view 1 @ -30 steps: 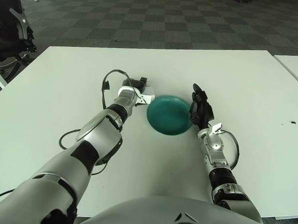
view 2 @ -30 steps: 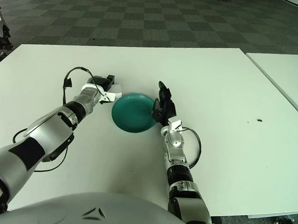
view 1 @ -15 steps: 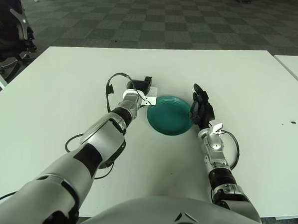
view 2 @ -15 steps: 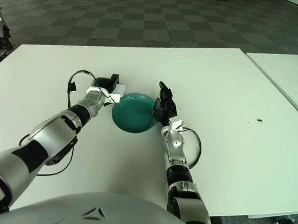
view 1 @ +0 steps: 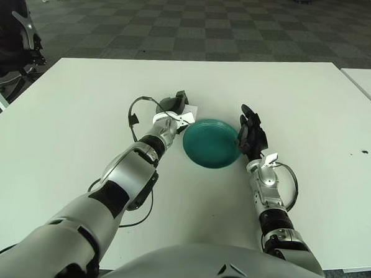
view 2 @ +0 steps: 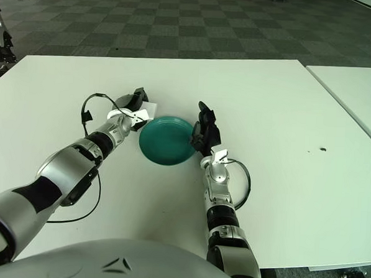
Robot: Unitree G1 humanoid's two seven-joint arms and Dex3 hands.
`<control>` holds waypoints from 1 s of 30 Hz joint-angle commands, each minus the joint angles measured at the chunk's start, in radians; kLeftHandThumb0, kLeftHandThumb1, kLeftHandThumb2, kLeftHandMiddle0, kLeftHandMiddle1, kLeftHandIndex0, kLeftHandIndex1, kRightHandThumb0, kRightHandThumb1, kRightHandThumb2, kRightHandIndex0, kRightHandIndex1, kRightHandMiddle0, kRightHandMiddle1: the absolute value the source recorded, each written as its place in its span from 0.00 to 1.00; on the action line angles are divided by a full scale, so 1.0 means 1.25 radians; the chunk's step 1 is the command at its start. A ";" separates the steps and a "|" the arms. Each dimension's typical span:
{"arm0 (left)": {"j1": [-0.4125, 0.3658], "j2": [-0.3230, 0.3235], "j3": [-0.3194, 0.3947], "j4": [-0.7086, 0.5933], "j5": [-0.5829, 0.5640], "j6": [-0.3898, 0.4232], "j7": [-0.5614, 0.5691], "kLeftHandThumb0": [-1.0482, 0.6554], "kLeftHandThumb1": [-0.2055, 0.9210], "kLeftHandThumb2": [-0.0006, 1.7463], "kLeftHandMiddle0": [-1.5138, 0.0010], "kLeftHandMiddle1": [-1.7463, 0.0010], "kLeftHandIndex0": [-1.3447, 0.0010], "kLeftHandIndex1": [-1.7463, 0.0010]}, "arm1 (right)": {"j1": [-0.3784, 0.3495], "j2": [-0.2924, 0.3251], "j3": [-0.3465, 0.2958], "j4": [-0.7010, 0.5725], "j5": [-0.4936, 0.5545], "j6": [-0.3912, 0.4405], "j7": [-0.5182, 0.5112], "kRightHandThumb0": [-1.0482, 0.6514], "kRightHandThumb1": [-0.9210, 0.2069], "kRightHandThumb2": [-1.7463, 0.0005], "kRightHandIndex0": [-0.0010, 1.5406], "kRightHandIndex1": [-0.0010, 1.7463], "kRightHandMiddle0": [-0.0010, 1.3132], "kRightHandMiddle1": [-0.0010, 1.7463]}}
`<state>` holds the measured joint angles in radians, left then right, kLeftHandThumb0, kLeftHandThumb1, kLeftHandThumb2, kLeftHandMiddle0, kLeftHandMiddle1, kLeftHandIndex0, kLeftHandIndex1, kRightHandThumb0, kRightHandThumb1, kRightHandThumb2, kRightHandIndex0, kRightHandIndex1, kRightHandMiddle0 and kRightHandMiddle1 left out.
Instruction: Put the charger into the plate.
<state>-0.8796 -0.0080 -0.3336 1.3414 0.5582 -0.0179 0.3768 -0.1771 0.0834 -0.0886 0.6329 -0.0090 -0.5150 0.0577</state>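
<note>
Charger (view 1: 188,116), white, is at the left hand (view 1: 175,106) just beside the green plate (view 1: 211,143). Plate holds nothing. Right hand (view 1: 250,134) touches its right rim, fingers spread.

You cannot make out the small white charger (view 1: 188,117) fully: the left hand (view 1: 175,107) covers most of it, and whether its fingers actually clasp it is unclear. The round teal plate (view 1: 211,142) has its right rim hidden behind the right hand (view 1: 250,135). The white desk (view 1: 81,102) runs off both sides.
</note>
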 commanded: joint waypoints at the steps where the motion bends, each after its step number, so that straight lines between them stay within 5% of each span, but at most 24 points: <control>1: 0.031 0.008 0.069 0.032 -0.062 0.009 -0.018 0.31 0.35 0.84 0.47 0.78 0.47 0.00 | 0.190 0.030 -0.010 0.145 0.018 0.078 -0.024 0.19 0.00 0.44 0.10 0.01 0.00 0.29; 3: 0.026 0.010 0.074 0.032 -0.063 0.008 -0.014 0.31 0.37 0.83 0.45 0.72 0.48 0.00 | 0.188 0.029 -0.009 0.144 0.015 0.078 -0.029 0.19 0.00 0.43 0.11 0.01 0.00 0.29; 5: 0.020 0.012 0.074 0.032 -0.061 0.008 -0.013 0.46 0.33 0.85 0.52 0.37 0.50 0.00 | 0.188 0.029 -0.008 0.140 0.015 0.077 -0.029 0.19 0.00 0.43 0.11 0.01 0.00 0.29; 7: 0.014 0.015 0.074 0.031 -0.057 0.007 -0.013 0.55 0.15 0.94 0.45 0.15 0.36 0.13 | 0.189 0.029 -0.007 0.138 0.017 0.074 -0.028 0.19 0.00 0.43 0.11 0.01 0.00 0.28; 10: 0.009 0.017 0.073 0.030 -0.053 0.005 -0.011 0.59 0.06 0.97 0.41 0.05 0.28 0.21 | 0.190 0.029 -0.007 0.137 0.019 0.073 -0.026 0.19 0.00 0.43 0.11 0.01 0.00 0.27; 13: -0.009 0.024 0.066 0.024 -0.042 -0.006 0.002 0.42 0.33 0.82 0.27 0.02 0.46 0.07 | 0.192 0.033 -0.008 0.136 0.024 0.076 -0.025 0.19 0.00 0.43 0.10 0.00 0.00 0.27; 16: -0.013 0.026 0.065 0.022 -0.041 -0.013 0.008 0.36 0.43 0.77 0.21 0.01 0.52 0.02 | 0.192 0.034 -0.010 0.139 0.027 0.077 -0.024 0.19 0.00 0.43 0.10 0.00 0.00 0.27; 30: -0.025 0.028 0.058 0.014 -0.032 -0.039 0.057 0.34 0.52 0.71 0.20 0.00 0.58 0.00 | 0.184 0.035 -0.014 0.155 0.027 0.086 -0.029 0.18 0.00 0.43 0.09 0.00 0.00 0.27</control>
<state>-0.8861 0.0043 -0.2604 1.3512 0.5155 -0.0407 0.4024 -0.1772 0.0845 -0.0875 0.6329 -0.0110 -0.5150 0.0399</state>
